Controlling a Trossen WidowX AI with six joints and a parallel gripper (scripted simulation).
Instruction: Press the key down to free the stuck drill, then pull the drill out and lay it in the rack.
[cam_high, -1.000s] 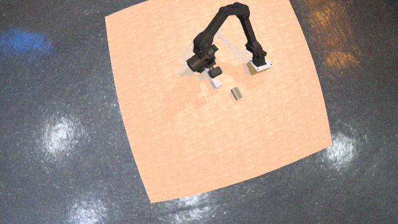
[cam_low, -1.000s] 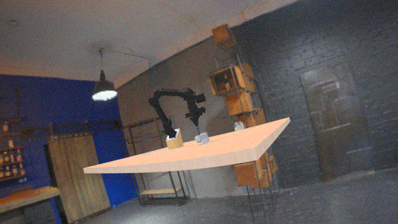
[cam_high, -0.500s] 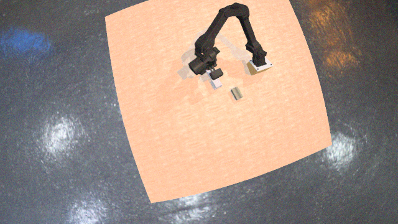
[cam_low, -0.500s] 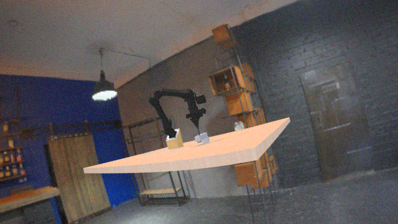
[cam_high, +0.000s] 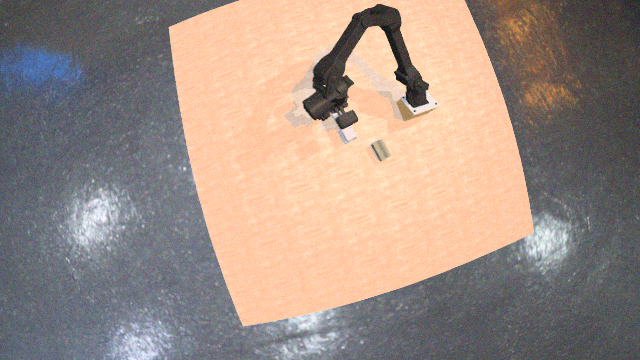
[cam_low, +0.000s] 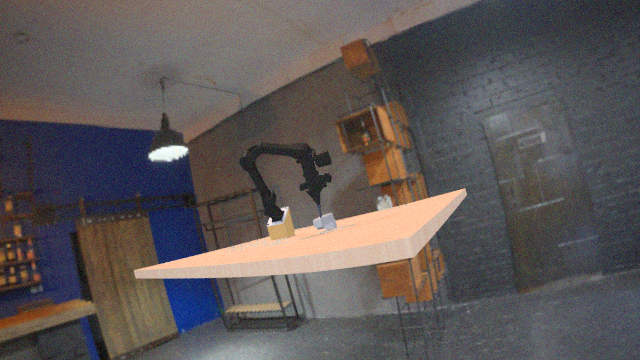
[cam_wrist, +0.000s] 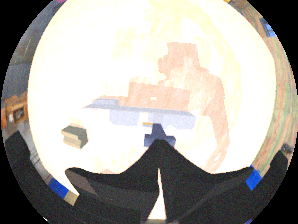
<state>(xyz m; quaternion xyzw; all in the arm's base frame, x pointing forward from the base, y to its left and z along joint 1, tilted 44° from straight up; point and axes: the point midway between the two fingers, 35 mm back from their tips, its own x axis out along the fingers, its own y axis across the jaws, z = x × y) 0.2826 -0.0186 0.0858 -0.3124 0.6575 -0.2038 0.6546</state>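
Since the gripper (cam_wrist: 158, 183) is pressed together with nothing in it, I'd guess it's lining up to poke the key (cam_wrist: 156, 135), that small dark-blue bit sticking out of the pale block (cam_high: 347, 134) on the bench (cam_high: 350, 225). The drill itself I can't make out; it's presumably in that block. The rack (cam_high: 380, 150) sits near, off to one side. Best bet: come straight down, centred on the key, so the closed tips don't skid off sideways.
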